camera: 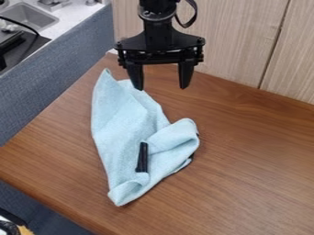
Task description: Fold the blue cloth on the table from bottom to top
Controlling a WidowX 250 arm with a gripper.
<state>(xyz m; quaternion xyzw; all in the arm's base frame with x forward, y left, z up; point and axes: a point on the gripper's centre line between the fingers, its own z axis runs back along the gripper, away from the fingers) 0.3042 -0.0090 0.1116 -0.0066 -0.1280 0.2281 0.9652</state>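
The black gripper [161,86] hangs over the back part of the table, its two fingers apart and nothing between them. Below it and to its left lies the light blue cloth [120,121], crumpled and elongated on the wooden table [245,170]. One pointed corner reaches up toward the back, just left of the gripper's left finger. The cloth's right side is bunched over in a rounded fold, and its lower end comes to a curled tip. A dark strip [142,157] shows on the cloth near that fold.
A wood-panelled wall [239,41] stands behind the table. Beyond a blue-grey partition [58,78] at the left is a counter with a sink [27,17] and a dark object. Some items show at the lower left corner, past the table's edge.
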